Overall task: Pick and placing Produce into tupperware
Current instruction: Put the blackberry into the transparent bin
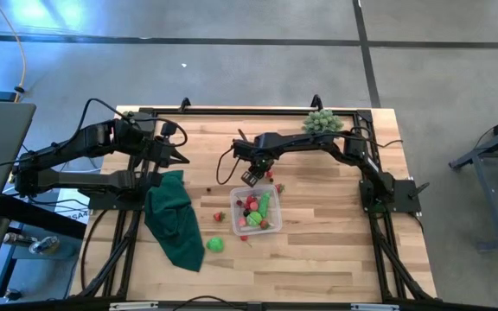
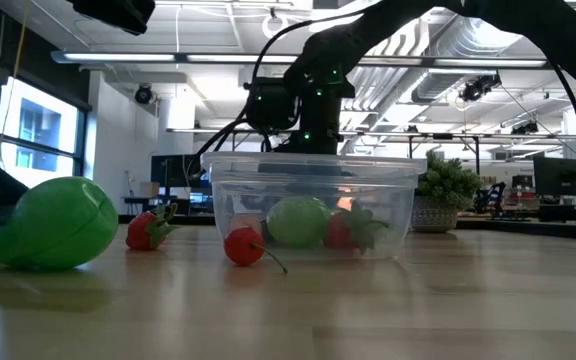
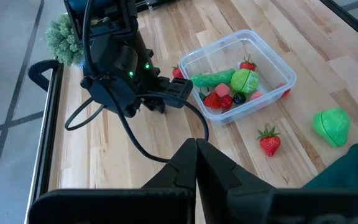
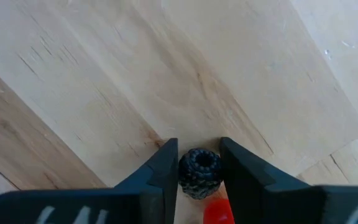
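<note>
Pinching a little blackberry (image 4: 199, 171) in my right pincer (image 4: 199, 163) by the tupperware (image 1: 272, 226) to drop it in, I keep my left pincer (image 3: 196, 163) pressed together, waiting.

Bright, even daylight; glare on the floor (image 1: 102, 22) (top left); the low view's foreground is blurred.

The high view looks straight down on the whole desk (image 1: 318, 259). The low view sits at desk height, close to the tupperware (image 2: 313, 205), which the left wrist view also shows. The right wrist view faces the boards from very near.
</note>
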